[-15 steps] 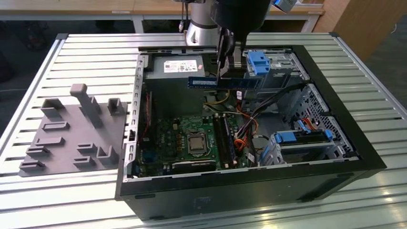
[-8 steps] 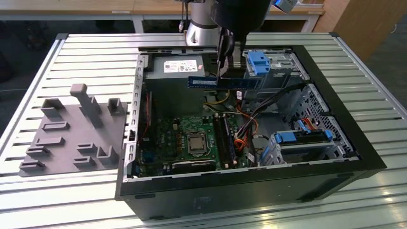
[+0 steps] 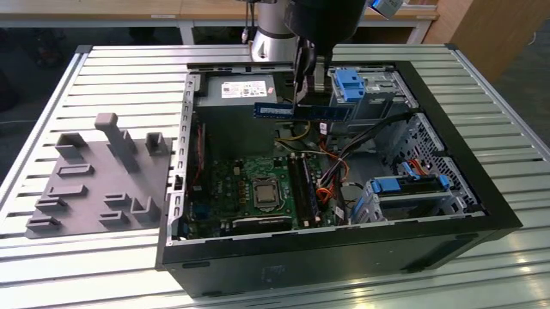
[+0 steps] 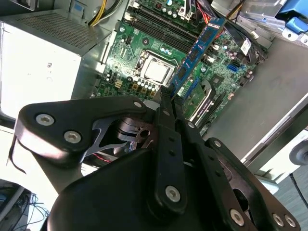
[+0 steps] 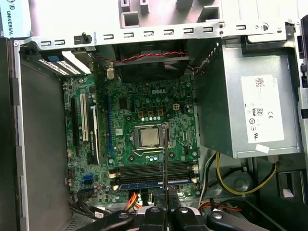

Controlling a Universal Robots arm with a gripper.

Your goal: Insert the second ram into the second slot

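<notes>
- The second ram is clamped in the gripper, high above the open case
- Its long axis is seen lying crosswise to the memory slots below it

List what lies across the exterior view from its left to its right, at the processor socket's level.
Grey holder plate → case wall → processor socket → memory slots → blue drive tab → table slats. The memory stick held by the gripper is above this level, so it is left out.
</notes>
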